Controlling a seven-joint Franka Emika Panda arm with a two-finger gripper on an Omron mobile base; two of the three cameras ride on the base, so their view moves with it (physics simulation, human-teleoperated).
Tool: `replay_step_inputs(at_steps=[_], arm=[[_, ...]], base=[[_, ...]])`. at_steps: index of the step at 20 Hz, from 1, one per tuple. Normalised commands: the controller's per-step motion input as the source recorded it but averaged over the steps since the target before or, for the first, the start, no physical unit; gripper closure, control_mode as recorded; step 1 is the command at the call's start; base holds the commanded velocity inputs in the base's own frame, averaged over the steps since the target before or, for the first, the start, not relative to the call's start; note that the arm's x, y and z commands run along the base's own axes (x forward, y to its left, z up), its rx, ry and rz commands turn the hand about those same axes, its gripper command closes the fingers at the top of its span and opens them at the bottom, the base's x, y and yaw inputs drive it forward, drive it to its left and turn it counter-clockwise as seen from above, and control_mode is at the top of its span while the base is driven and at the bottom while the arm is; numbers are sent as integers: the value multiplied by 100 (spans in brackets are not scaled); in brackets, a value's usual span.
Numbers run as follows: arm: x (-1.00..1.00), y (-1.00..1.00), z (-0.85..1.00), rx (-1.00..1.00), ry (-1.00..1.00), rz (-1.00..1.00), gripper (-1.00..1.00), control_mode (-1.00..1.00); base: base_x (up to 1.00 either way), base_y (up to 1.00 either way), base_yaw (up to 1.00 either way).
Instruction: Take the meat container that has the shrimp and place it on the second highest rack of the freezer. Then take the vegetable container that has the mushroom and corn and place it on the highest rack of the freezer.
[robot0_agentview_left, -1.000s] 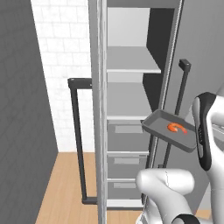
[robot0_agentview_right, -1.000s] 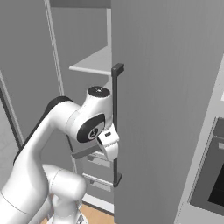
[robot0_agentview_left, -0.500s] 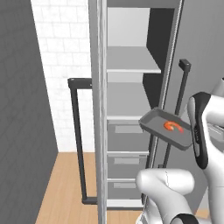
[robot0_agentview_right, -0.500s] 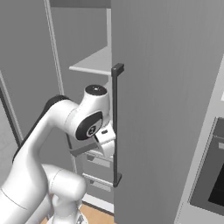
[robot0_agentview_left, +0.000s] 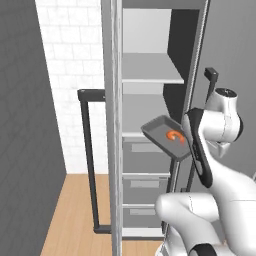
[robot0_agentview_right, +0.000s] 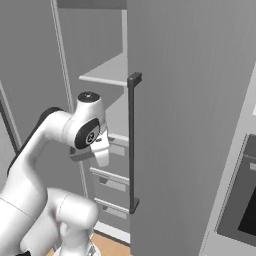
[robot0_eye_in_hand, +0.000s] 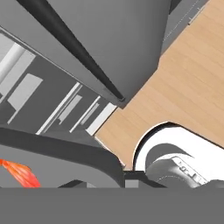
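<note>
We see the dark meat container (robot0_agentview_left: 165, 136) with its orange shrimp (robot0_agentview_left: 174, 136) gripped at its near edge by our closed hand (robot0_agentview_left: 189, 146), tilting out from it toward the open freezer (robot0_agentview_left: 150, 70) shelves.

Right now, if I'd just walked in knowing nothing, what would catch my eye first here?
Probably the bright orange shrimp lying in a dark grey tray, held up in front of the open freezer, level with the space below its upper shelf. Next, the big white robot arm carrying that tray rises at the lower right of the left base view. A long dark door handle runs down the grey door beside the arm.
</note>
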Motion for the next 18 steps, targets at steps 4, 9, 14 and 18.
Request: replay_step_inputs(at_steps=[4,9,14,18], arm=[[74,13,-1,0,0,-12,100,-100],[77,9,0,0,0,-24,100,-100],[36,5,-4,0,0,-19,100,-100],[31,9,-28,0,0,-9,100,-100]], base=[[0,0,0],[0,0,0],[0,0,0],[0,0,0]])
